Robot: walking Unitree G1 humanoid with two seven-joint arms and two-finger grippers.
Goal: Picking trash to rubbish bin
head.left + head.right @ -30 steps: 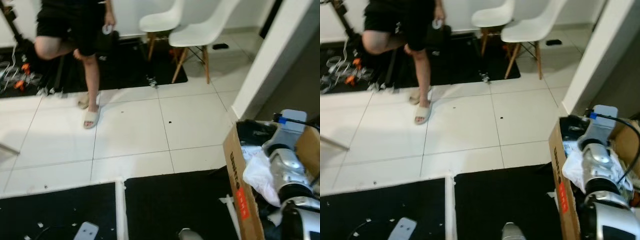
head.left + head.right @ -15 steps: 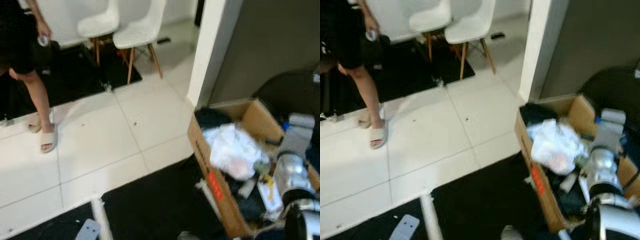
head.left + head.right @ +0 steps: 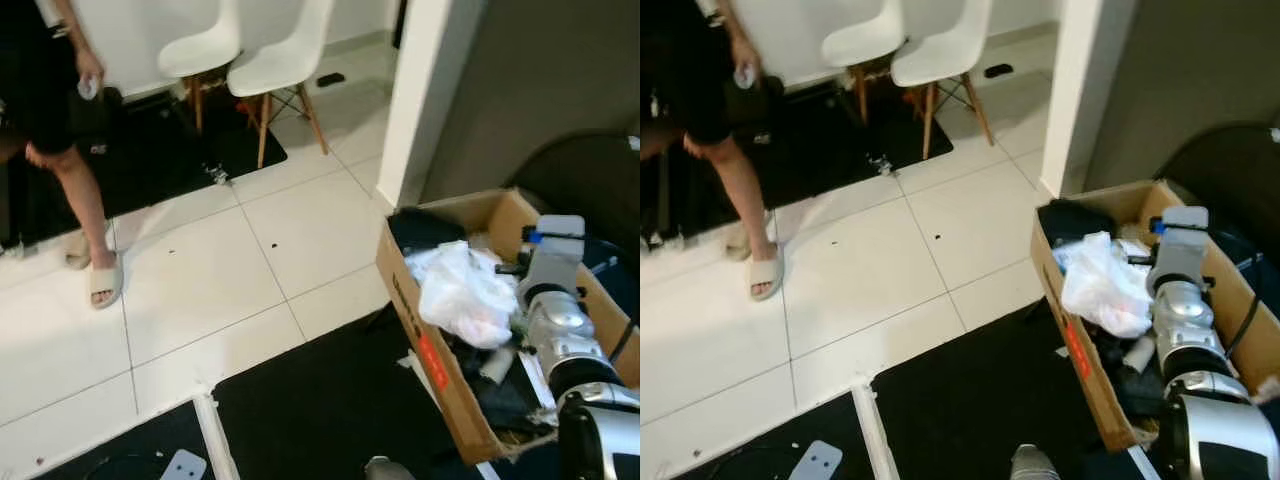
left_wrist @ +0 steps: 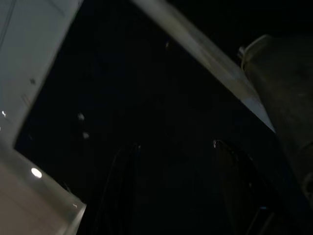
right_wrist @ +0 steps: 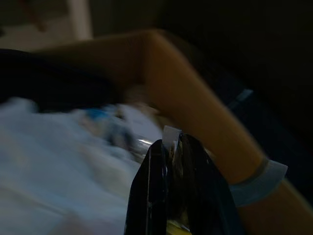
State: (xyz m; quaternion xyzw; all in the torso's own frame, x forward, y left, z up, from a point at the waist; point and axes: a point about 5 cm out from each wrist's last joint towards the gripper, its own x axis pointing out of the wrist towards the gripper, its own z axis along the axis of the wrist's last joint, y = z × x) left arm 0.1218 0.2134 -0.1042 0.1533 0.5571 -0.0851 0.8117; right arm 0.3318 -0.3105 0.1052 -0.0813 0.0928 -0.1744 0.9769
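Compared with 0.5 s ago, the right arm [image 3: 1185,310] is now reaching further over the box [image 3: 1092,372], which is standing on a black chair beside the pillar [image 3: 1087,90]. The right gripper [image 5: 173,147] jaws are pinching a thin scrap [image 5: 171,134] that is pointing along the fingers. I cannot tell the left jaws' state.

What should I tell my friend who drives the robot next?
Right gripper: black fingers pinched on a small scrap of trash, held over the brown cardboard box used as the bin.
Left gripper: arm hangs idle over the black floor mat.
The box already holds a crumpled white plastic bag and other rubbish.
A person in beige slippers stands on the white tiles, beside two white chairs.
Left to do: let the scrap drop into the box.
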